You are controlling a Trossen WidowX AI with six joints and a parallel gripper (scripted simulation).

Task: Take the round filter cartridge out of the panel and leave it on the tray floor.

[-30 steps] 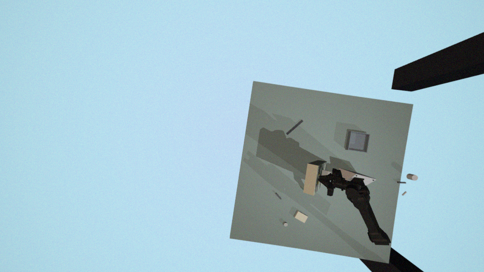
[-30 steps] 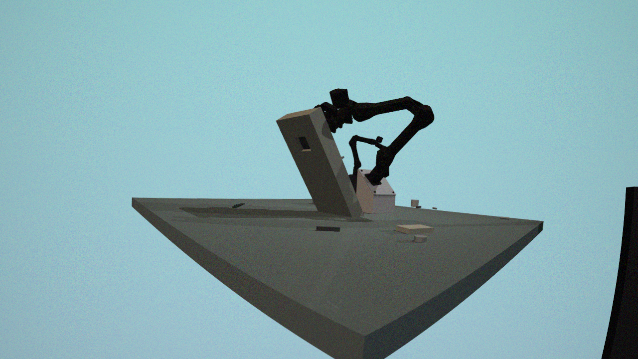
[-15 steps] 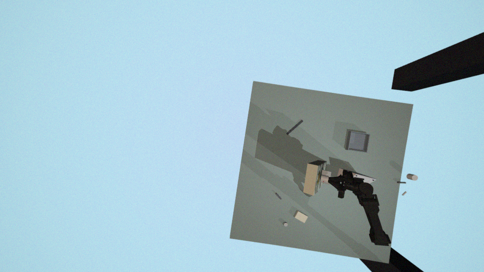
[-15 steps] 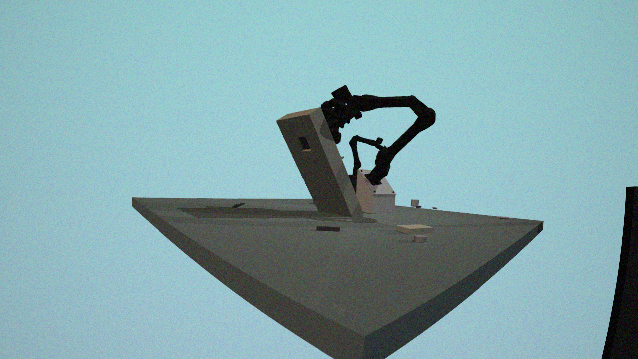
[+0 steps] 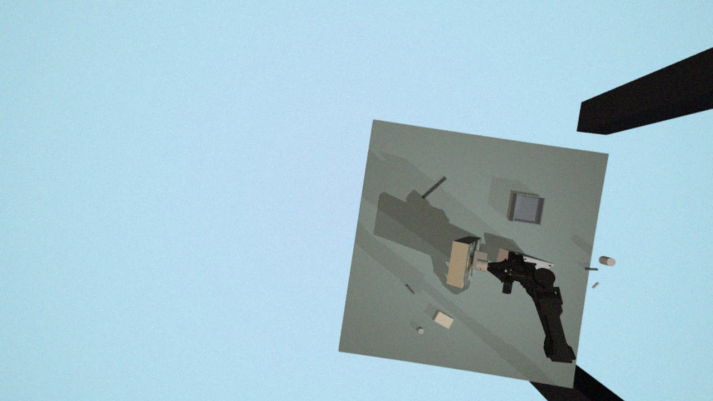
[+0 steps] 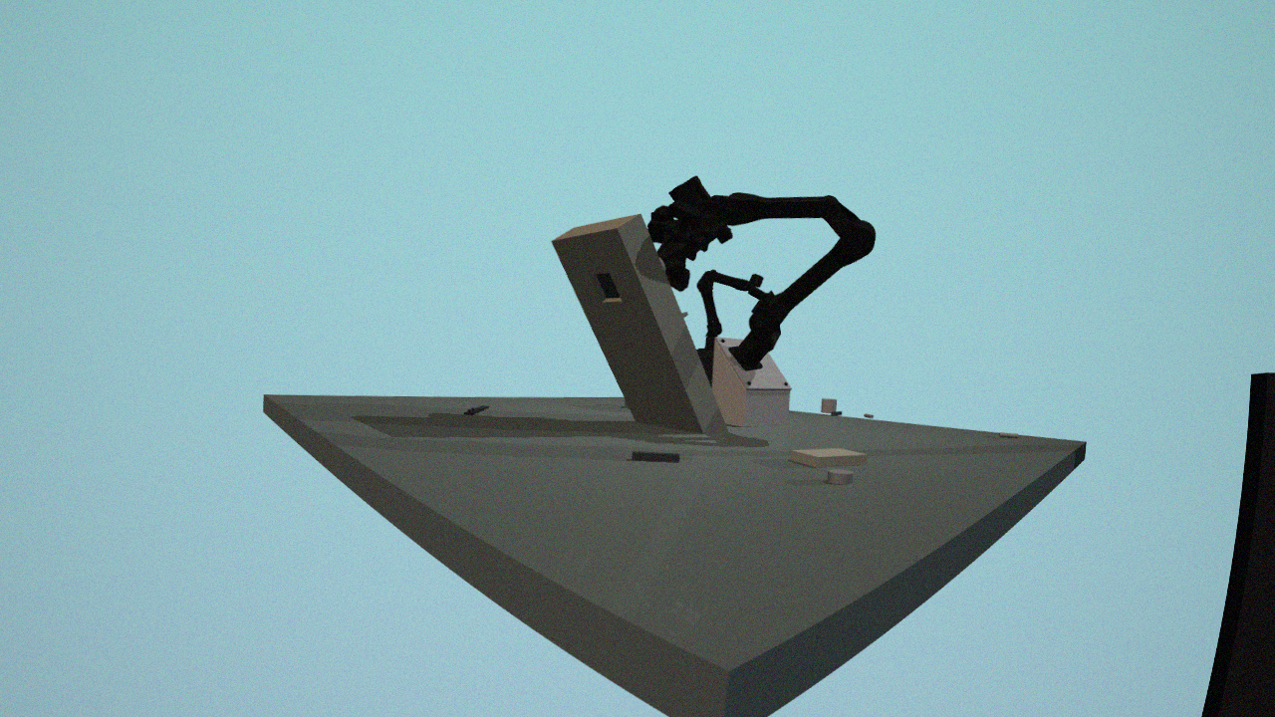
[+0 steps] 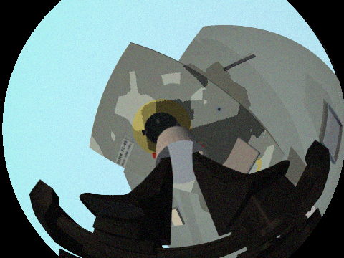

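The pinkish-grey round cartridge (image 5: 481, 265) (image 7: 175, 135) is out of the service panel (image 5: 456, 264) (image 6: 588, 321) (image 7: 115, 82). It is held just in front of the panel, offset from the dark round bore (image 7: 156, 123) with its yellow ring (image 7: 139, 120). My gripper (image 5: 489, 267) (image 7: 180, 158) is shut on the cartridge, with its pale face showing between the fingers. The two slots are hidden. The tray (image 5: 512, 208) (image 7: 325, 122) stands to the side, away from the gripper, and no object shows in it.
A pinkish box (image 5: 479, 255) (image 7: 241, 155) sticks out from the panel beside the cartridge. A dark bar (image 5: 433, 187) (image 7: 239, 62), a cream block (image 5: 443, 319) (image 6: 828, 457) and a small cylinder (image 5: 420, 330) (image 6: 840, 477) lie on the table. The robot's base block (image 6: 766, 405) stands behind the panel.
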